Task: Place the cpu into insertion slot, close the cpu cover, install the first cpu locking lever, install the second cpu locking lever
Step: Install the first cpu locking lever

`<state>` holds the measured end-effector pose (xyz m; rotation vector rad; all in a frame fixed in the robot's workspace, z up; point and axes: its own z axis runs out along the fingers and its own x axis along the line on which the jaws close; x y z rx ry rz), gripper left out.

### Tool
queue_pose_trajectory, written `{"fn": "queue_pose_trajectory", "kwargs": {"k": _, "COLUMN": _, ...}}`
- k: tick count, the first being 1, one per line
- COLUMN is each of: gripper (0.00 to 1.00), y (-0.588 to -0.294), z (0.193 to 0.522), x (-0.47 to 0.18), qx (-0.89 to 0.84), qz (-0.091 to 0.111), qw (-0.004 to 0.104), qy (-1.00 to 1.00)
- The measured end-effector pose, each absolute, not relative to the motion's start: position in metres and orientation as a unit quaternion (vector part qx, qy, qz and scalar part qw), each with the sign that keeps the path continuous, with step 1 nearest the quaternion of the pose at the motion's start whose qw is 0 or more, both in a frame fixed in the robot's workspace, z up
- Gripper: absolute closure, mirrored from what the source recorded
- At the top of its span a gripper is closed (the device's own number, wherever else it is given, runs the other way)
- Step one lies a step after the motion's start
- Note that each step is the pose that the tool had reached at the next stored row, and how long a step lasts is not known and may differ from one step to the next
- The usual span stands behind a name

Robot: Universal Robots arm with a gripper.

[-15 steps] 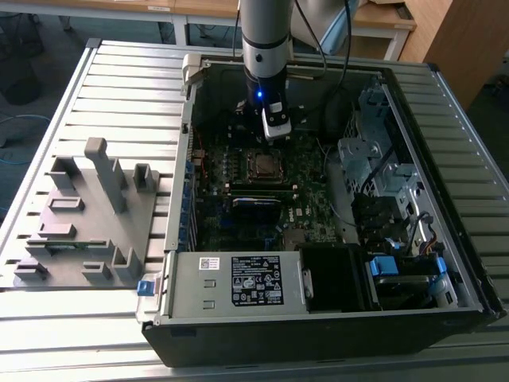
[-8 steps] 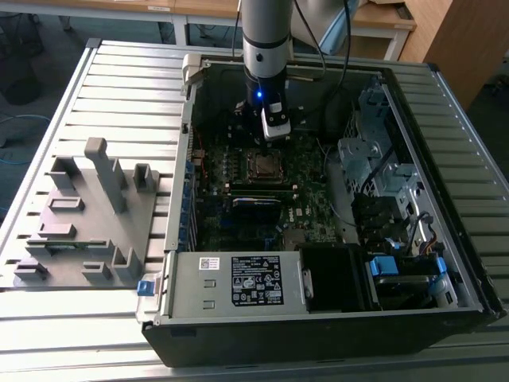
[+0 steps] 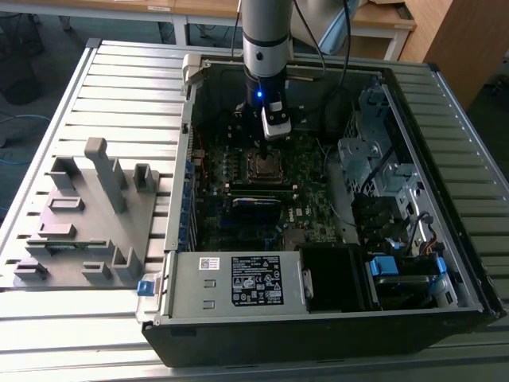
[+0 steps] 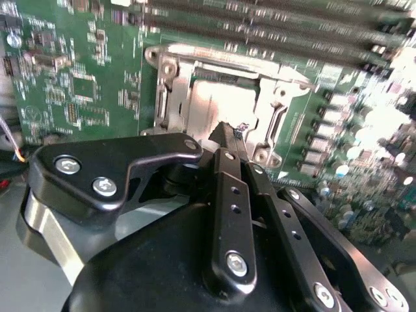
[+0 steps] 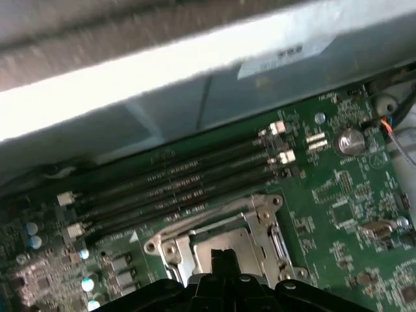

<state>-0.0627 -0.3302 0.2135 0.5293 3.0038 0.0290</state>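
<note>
My gripper (image 4: 231,132) hangs low over the insertion slot (image 4: 170,97), its two black fingers (image 4: 229,188) pressed together with nothing seen between them. The tips sit at the slot's near edge. The cpu cover (image 4: 268,107), a silvery frame, lies flat on the slot. A pale, glaring square surface (image 4: 221,97) shows through its window; I cannot tell whether it is the cpu. In the first wrist view the cover (image 5: 263,224) and slot sit beside the memory slots, the gripper (image 5: 224,259) just over them. In the exterior view the gripper (image 3: 266,153) stands over the slot (image 3: 266,167) inside the open computer case.
Long black memory slots (image 5: 175,188) run along one side of the socket. The case wall (image 5: 195,71) rises close behind them. Drive cages and cables (image 3: 382,183) fill the case at the exterior view's right. A grey fixture block (image 3: 87,215) stands on the slatted table at its left.
</note>
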Motion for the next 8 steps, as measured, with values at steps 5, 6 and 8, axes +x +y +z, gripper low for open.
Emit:
{"fn": "queue_pose_trajectory", "kwargs": {"k": 5, "gripper": 0.9, "y": -0.3302, "z": 0.2133, "x": -0.0626, "qx": 0.169, "qz": 0.009, "qw": 0.046, "qy": 0.984}}
{"fn": "queue_pose_trajectory", "kwargs": {"k": 6, "gripper": 0.9, "y": -0.3302, "z": 0.2131, "x": -0.0626, "qx": 0.163, "qz": 0.01, "qw": 0.046, "qy": 0.986}}
{"fn": "queue_pose_trajectory", "kwargs": {"k": 8, "gripper": 0.9, "y": -0.3302, "z": 0.2126, "x": -0.0625, "qx": 0.147, "qz": 0.01, "qw": 0.046, "qy": 0.988}}
